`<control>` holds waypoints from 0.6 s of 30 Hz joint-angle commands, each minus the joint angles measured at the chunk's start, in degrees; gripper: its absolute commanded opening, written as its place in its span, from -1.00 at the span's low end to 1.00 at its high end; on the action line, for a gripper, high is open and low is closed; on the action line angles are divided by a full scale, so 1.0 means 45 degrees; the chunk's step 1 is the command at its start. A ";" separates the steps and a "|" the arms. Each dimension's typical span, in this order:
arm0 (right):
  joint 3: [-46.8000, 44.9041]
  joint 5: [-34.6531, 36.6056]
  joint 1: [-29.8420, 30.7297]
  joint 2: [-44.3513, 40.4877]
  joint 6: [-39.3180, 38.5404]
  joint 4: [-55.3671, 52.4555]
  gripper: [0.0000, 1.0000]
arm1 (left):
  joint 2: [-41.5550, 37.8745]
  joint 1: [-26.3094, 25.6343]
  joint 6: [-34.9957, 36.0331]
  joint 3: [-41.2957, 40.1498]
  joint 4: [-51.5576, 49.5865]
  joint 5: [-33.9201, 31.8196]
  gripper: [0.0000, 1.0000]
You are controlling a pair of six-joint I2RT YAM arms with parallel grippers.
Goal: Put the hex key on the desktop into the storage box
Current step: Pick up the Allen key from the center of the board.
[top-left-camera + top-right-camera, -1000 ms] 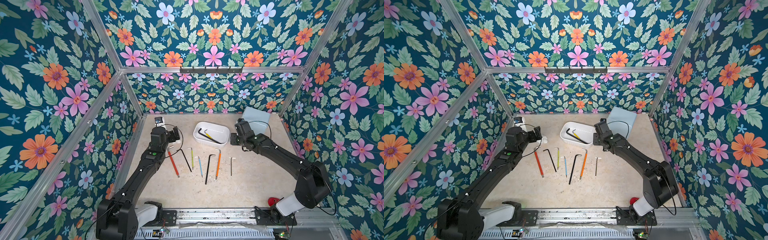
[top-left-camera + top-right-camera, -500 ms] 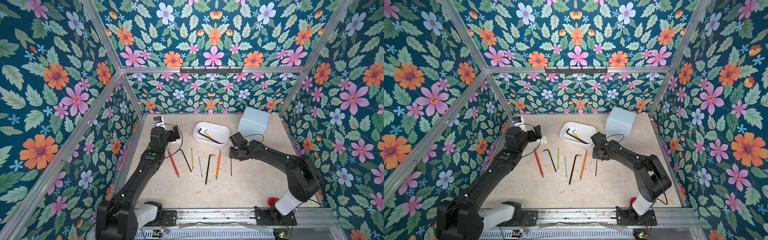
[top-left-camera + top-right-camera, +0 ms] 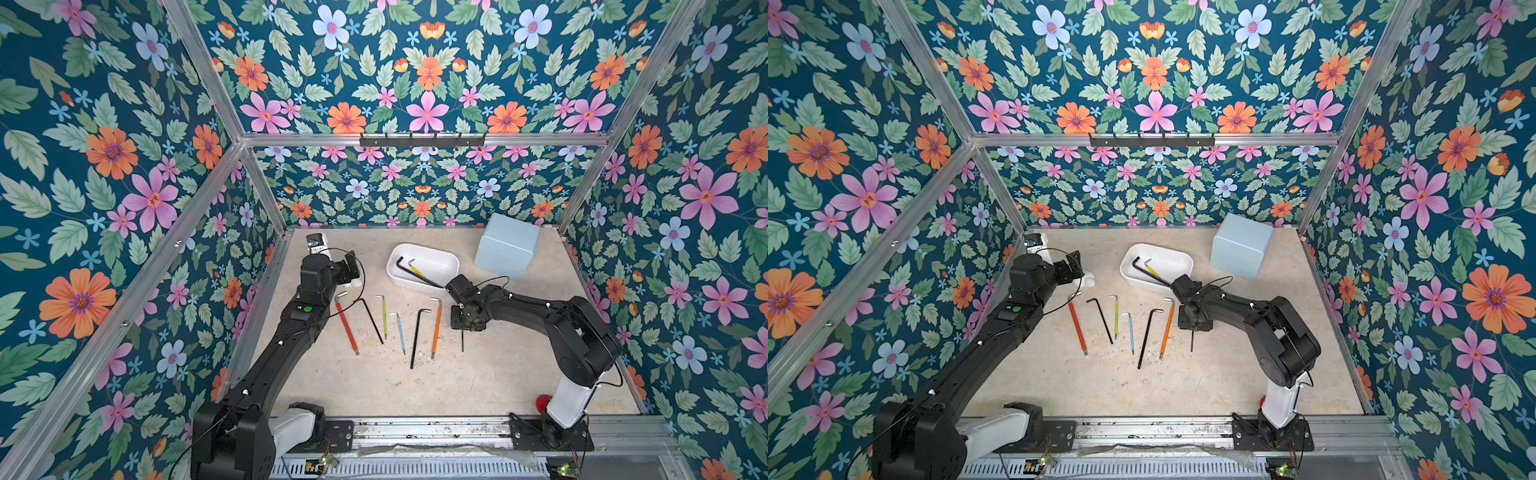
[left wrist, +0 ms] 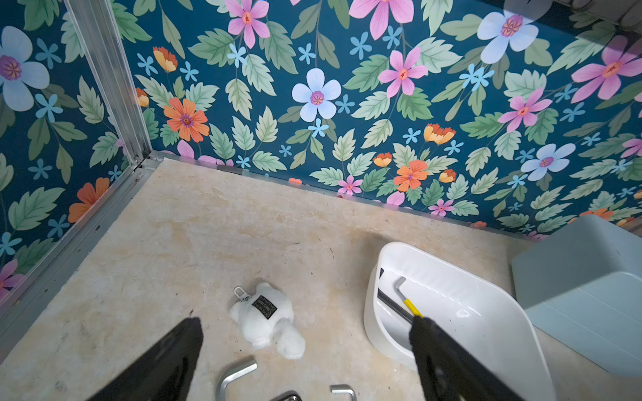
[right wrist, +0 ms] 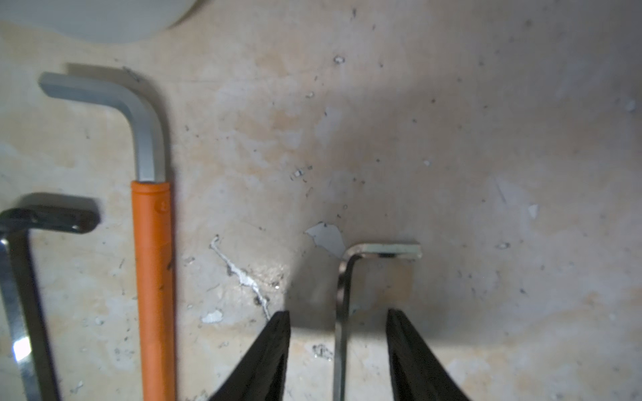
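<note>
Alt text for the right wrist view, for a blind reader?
The right gripper hangs open astride a thin silver hex key on the beige desktop, jaws clear of it. Alongside lie an orange-handled hex key and part of a black one.

small hex key (image 5: 342, 305) cropped, black key (image 5: 48, 218) blurred

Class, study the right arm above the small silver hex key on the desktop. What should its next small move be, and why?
Probably close the jaws. On the right gripper they stand open, low over the desktop, one on each side of the long shaft of the small silver hex key, with a gap on both sides, so nothing is gripped yet.
</note>
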 commanded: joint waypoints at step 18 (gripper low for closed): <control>0.0428 -0.0133 0.0441 0.0826 0.0286 -0.1492 -0.97 | -0.0524 0.0007 0.0541 0.0071 -0.0219 -0.0567 0.99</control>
